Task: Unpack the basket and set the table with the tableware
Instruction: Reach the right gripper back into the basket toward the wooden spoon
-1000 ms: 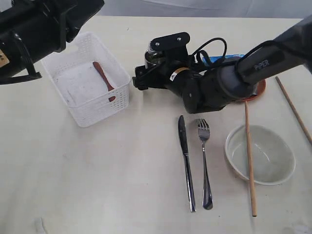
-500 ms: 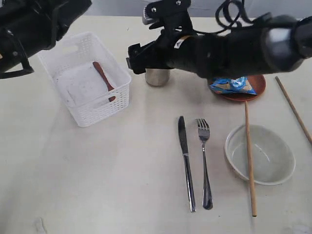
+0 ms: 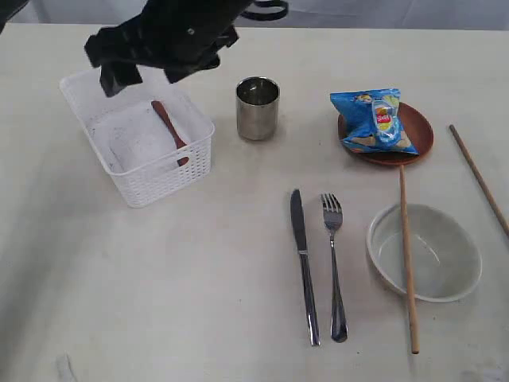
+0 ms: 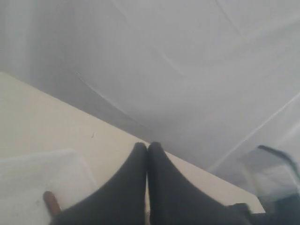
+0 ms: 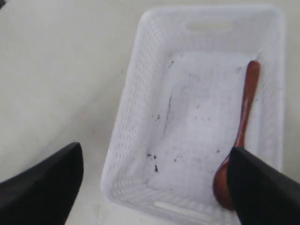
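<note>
Plainly, the wooden spoon (image 3: 169, 133) is the one piece of tableware in the basket (image 3: 163, 189). It lies flat on the basket floor, close along the lattice wall on the side of the steel cup (image 3: 258, 107).

It looks light, stiff and smooth, so it should lift easily, though it could pivot or slide if pinched near one end. The slim handle around its middle seems the best place to take it, with one finger on each side across its width. Room will probably be tight between the spoon and the wall, and because it lies so low the fingers would have to reach nearly to the floor.

The right tool (image 5: 154, 150) hovers over the basket with its jaws spread wide and nothing in them, both fingers still high above the spoon. The left tool (image 4: 147, 148) is pressed shut on nothing, raised near the basket's edge.

Out on the worktop (image 3: 159, 278), the knife (image 3: 302, 263) and fork (image 3: 334, 270) lie side by side. One of the chopsticks (image 3: 406, 255) lies across the bowl (image 3: 469, 270), and the other is well apart from it. A blue snack bag (image 3: 374, 119) sits on the plate (image 3: 415, 131).
</note>
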You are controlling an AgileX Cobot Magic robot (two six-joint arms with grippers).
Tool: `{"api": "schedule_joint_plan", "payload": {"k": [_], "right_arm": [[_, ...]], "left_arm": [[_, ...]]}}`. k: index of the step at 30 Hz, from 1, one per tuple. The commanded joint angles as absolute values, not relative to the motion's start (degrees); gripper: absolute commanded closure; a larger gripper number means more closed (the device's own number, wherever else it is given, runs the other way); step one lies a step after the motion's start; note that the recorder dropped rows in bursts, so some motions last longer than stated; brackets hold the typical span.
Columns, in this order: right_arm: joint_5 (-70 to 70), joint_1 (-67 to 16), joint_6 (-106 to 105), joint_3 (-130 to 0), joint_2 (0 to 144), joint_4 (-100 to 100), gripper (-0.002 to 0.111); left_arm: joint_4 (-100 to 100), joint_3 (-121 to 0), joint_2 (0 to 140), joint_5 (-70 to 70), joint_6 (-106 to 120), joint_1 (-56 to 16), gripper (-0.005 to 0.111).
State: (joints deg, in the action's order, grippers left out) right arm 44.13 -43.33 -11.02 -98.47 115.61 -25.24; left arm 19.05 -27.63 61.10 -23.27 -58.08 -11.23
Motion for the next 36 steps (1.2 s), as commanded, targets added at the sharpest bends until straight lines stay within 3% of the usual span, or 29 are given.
{"api": "schedule_joint_plan", "payload": {"k": [1,7,12,18,23,34,36], "right_arm": [[54.3,-46.25,-6.8,-108.73,123.64,-19.44,0.044],[54.6,-47.61,2.01,-119.0,132.4,-11.35,0.047],[56.03,-47.28,6.44,-123.57,137.52,-3.29,0.07],[56.42,-47.39,10.12,-124.78,141.41,2.12,0.056],[57.86,-47.61,14.53,-124.78,142.48,12.2,0.056],[57.02,-47.73,9.94,-124.78,147.21,11.33,0.056],[57.02,-47.73,6.73,-124.88,147.5,7.82,0.063]], "left_arm": [[19.71,-27.78,57.2,-20.49,-55.21,-11.01,0.107],[19.71,-27.78,56.69,-18.82,-55.21,-11.01,0.107],[19.71,-27.78,56.69,-18.28,-55.21,-11.01,0.107],[19.71,-27.78,56.69,-18.4,-55.21,-11.01,0.107],[19.71,-27.78,56.81,-18.4,-55.21,-11.01,0.107],[20.75,-27.78,58.02,-19.27,-55.33,-11.01,0.107],[20.75,-27.78,58.02,-19.37,-55.33,-11.01,0.107]]}}
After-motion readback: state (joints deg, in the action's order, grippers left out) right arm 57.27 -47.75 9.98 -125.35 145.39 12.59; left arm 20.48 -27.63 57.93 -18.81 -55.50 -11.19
